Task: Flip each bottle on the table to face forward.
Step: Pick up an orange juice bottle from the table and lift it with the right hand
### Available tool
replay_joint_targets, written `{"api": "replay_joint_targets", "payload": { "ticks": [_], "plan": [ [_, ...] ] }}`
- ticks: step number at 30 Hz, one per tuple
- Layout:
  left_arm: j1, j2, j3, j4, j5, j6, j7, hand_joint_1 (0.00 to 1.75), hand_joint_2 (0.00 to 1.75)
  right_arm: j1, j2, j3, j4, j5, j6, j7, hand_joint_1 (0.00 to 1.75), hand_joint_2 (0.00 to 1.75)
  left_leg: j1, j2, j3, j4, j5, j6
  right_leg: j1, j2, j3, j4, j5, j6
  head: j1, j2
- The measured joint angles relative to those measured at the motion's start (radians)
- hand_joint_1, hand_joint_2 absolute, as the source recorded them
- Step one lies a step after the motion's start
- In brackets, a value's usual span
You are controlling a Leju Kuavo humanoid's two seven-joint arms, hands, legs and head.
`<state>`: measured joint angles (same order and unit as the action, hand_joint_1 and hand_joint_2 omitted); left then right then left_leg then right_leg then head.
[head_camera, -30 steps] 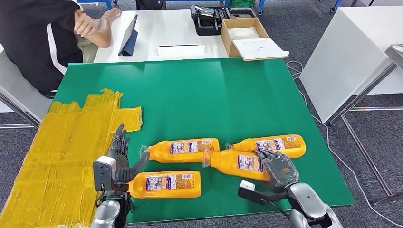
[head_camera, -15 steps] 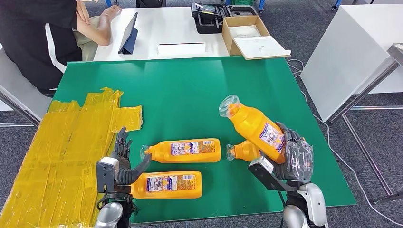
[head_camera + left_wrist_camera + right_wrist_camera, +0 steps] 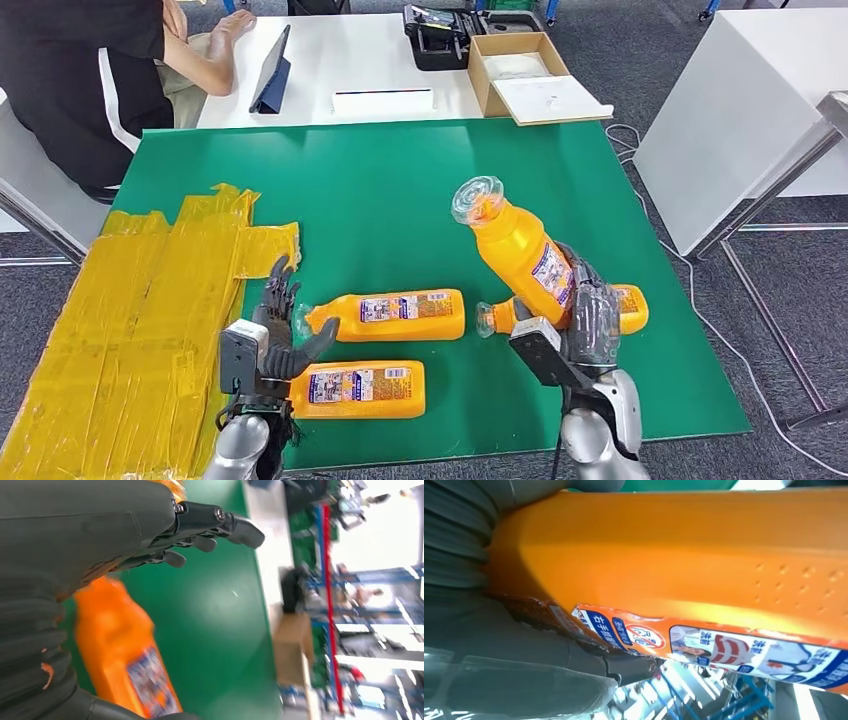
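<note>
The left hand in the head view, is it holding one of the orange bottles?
No, the left hand hovers open beside two lying bottles, gripping neither.

- The left robot hand (image 3: 280, 330) has dark grey fingers (image 3: 235, 527) with small silver screws at the joints, and a thick grey thumb.
- Behind it sits a grey ribbed cover, then a boxy black and white wrist block.
- The right robot hand (image 3: 590, 320) is grey with a glossy clear wrap over its back.
- Both forearms are rounded silver shells, with black cable at the wrists.
</note>
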<state>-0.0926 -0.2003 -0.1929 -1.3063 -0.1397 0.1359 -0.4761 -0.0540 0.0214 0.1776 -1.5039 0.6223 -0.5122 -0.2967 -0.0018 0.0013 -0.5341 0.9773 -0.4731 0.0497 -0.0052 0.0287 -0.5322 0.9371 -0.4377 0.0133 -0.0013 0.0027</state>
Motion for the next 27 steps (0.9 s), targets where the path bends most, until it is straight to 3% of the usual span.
{"api": "replay_joint_targets", "payload": {
  "ticks": [9, 27],
  "plan": [
    [-0.087, 0.004, -0.154, -0.108, 0.014, -0.053, 0.082, 0.0, 1.75, -0.113, 0.077, 0.104, 0.163, -0.181, -0.021, -0.171, 1.75, 1.75, 0.0, -0.001, 0.0, 0.0, 0.001, 0.0, 0.0, 0.0, 0.0, 0.0, 0.0, 0.0, 0.0, 0.0],
    [-0.24, 0.008, -0.295, -0.149, 0.023, -0.078, 0.165, 0.0, 1.75, -0.233, 0.136, 0.198, 0.3, -0.285, 0.009, -0.225, 1.75, 1.75, 0.0, -0.001, -0.001, 0.0, 0.002, -0.001, -0.001, 0.0, 0.0, 0.001, 0.0, 0.0, 0.0, 0.0]
  ]
}}
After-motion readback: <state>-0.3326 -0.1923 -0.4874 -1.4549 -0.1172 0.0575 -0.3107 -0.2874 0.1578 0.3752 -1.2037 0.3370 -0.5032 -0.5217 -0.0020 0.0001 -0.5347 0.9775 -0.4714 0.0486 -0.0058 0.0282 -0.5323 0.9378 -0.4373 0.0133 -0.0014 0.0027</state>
